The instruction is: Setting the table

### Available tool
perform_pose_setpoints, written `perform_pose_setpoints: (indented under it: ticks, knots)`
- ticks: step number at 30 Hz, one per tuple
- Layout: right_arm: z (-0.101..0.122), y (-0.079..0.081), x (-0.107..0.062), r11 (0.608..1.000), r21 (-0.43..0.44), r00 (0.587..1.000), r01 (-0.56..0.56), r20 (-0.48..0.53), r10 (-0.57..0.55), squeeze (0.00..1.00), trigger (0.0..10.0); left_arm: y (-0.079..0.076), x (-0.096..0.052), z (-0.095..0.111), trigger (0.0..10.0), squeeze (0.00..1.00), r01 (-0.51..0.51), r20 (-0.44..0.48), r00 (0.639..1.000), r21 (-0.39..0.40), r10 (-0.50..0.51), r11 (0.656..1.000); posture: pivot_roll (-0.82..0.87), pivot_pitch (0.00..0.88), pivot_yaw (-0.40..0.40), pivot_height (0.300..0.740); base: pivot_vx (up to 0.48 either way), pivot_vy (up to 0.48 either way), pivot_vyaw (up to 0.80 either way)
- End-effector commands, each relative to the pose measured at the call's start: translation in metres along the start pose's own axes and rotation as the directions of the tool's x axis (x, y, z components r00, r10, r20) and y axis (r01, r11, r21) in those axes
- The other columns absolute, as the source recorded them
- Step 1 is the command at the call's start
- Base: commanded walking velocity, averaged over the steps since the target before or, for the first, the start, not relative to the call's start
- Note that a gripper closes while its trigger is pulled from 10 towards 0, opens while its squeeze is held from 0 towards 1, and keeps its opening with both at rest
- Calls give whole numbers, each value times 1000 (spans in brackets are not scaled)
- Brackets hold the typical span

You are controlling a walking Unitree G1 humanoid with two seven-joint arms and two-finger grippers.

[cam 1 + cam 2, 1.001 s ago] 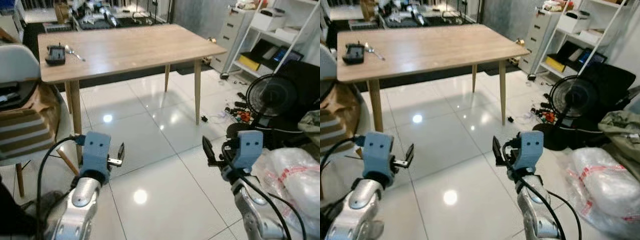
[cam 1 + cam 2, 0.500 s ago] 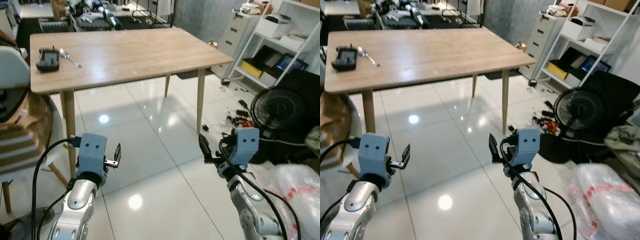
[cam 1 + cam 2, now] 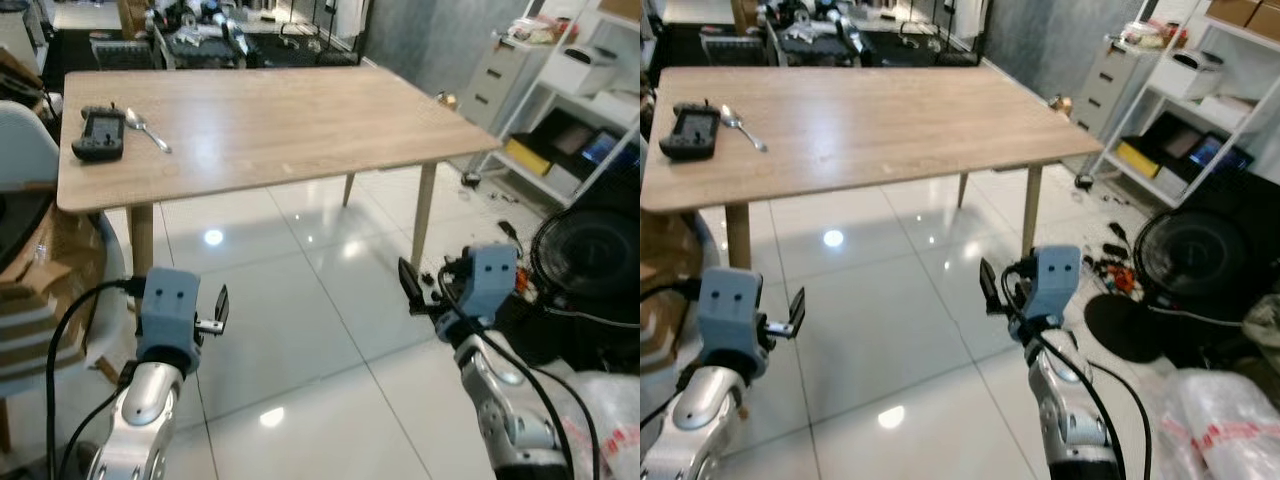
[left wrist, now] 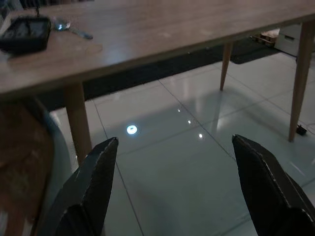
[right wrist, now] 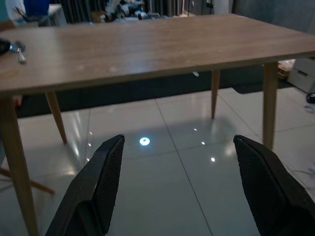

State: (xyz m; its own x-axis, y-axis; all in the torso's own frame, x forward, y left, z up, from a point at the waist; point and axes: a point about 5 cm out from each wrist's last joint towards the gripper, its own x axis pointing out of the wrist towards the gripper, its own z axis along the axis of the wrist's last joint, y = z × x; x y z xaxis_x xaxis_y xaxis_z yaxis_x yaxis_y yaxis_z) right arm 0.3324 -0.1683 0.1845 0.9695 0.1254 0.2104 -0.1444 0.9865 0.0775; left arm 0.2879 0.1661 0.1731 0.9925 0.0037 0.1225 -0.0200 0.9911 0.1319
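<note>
We're short of the bench [image 3: 300, 120], both left hand [image 4: 172, 191] and right hand [image 5: 177, 187] spread and empty, only a spoon [image 3: 147, 130] and a black device by its far-left corner, so setting has barely begun.

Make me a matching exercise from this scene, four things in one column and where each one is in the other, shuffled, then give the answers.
Things:
1. spoon
2. black device
3. floor fan
4. left gripper

Places:
A. standing on the floor to the robot's right
B. held over the tiles, short of the table
C. on the table's left end, nearest the corner
D. on the table, just right of the black device

Pairs: 1-D, 2-C, 3-A, 4-B
</note>
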Motion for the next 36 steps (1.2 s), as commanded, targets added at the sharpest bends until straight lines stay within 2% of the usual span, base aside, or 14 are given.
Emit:
perform_pose_setpoints:
  ticks: [1, 4, 20, 36]
  knots:
    - [-6, -9, -4, 999, 7, 999, 38, -18, -38, 0, 10000, -4, -2, -3, 10000, 0, 14, -20, 1000, 1, -14, 1000, 169, 109, -60, 740, 480, 0, 0]
    - [-6, -9, -5, 999, 6, 999, 31, -16, -31, 0, 10000, -3, -4, -4, 10000, 0, 12, -23, 1000, 3, -12, 1000, 169, 111, -63, 740, 480, 0, 0]
    - [-5, -7, -2, 1000, 10, 1000, 14, -9, -14, 0, 10000, -5, -6, -5, 10000, 0, 9, -32, 999, -3, -9, 1000, 170, 112, -71, 740, 480, 0, 767]
    - [-5, -11, -3, 999, 16, 999, 40, -4, -40, 0, 10000, -6, -7, -6, 10000, 0, 11, -41, 999, -2, -12, 1000, 169, 118, -67, 740, 480, 0, 0]
